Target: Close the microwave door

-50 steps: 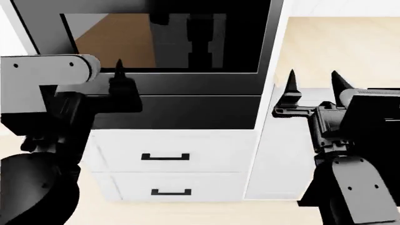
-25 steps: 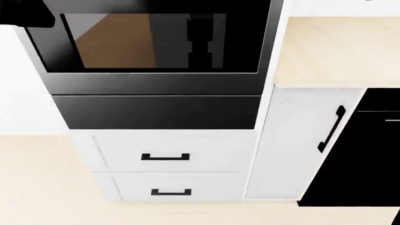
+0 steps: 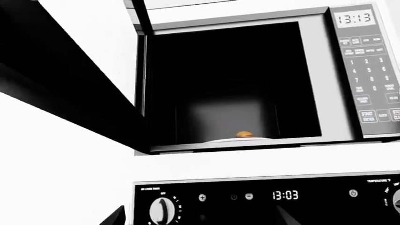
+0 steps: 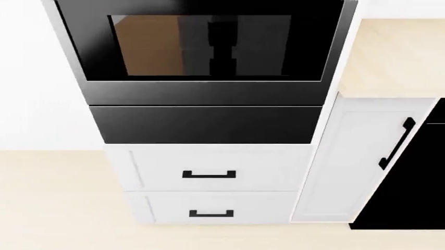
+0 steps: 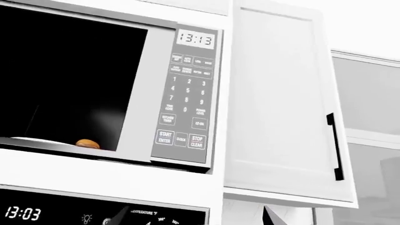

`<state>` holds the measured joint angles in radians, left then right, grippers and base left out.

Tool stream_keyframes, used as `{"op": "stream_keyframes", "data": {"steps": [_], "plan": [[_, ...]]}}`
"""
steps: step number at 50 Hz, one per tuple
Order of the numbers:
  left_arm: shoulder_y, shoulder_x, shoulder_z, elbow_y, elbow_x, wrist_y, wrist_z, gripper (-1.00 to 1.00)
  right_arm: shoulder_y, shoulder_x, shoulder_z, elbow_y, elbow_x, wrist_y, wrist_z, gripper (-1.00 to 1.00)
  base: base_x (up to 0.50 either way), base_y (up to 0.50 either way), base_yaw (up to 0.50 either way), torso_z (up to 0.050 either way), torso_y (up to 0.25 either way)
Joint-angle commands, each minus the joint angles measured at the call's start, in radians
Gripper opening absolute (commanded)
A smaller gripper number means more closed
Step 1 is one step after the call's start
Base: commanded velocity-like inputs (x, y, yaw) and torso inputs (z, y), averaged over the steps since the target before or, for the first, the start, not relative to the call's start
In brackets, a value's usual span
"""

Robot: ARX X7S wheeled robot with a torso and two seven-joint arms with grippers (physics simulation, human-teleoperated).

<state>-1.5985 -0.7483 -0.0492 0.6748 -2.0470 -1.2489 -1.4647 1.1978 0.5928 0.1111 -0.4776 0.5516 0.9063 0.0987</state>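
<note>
Microwave door swung wide open, dark slab standing out from cavity's hinge side. Microwave set above oven control panel; cavity dark, small orange item on plate inside. Keypad beside cavity, clock reads 13:13. White upper cabinet just beside microwave, black handle.

Left gripper: only fingertips visible, spread apart, holding nothing. Right gripper: tips apart, empty.

Head view: oven window, two drawers below, no arms visible.

Microwave door cut off by the frame; keypad labels partly legible
</note>
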Motion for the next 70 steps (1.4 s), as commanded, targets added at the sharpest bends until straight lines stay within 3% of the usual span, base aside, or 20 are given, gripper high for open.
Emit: {"op": "stream_keyframes", "data": {"steps": [1,70], "plan": [[-0.025,-0.021,0.018,0.003,-0.017,0.032,-0.004,1.0,0.008,0.013,-0.007,-0.015,-0.007,-0.016,-0.005,1.0,0.0,0.5,0.0,0.0,0.0],[-0.035,-0.079,0.078,0.027,0.017,0.12,0.047,1.0,0.042,0.037,-0.019,-0.019,-0.013,-0.021,0.012,1.0,0.0,0.5,0.0,0.0,0.0]]}}
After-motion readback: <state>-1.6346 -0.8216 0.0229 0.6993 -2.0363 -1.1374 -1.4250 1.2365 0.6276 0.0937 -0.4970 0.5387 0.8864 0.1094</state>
